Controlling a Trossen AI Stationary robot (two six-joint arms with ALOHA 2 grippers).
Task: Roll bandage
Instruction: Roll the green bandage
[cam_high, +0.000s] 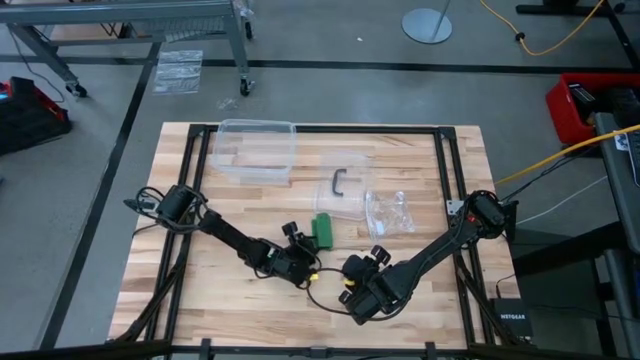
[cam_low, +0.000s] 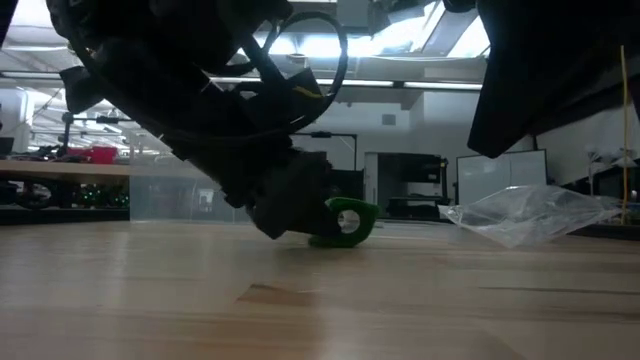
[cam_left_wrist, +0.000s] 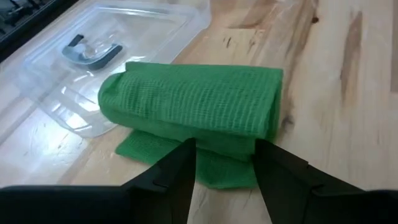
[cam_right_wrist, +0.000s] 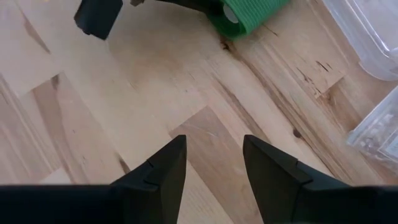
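The left gripper (cam_left_wrist: 222, 171) sits low in the middle of the overhead frame, its two dark wedge-shaped fingers spread apart, tips resting on the loose flat tail of the bandage (cam_left_wrist: 193, 102). The bandage is a bright green, soft, open-weave cloth wound into a squat roll, lying on its side on the pale wooden table (cam_high: 200, 290) just beyond those fingers. The right gripper (cam_right_wrist: 214, 165) hovers lower right of centre, its fingers also apart and holding nothing, over bare planks with visible grain and knots.

Beyond the roll lies a clear moulded plastic lid (cam_high: 345, 195) bearing a dark grey curved handle (cam_high: 338, 182). To the right sits a crumpled clear plastic bag (cam_high: 389, 213). Farther up, upper centre-left, stands a clear rectangular tub (cam_high: 255, 150); whether anything is inside cannot be told.
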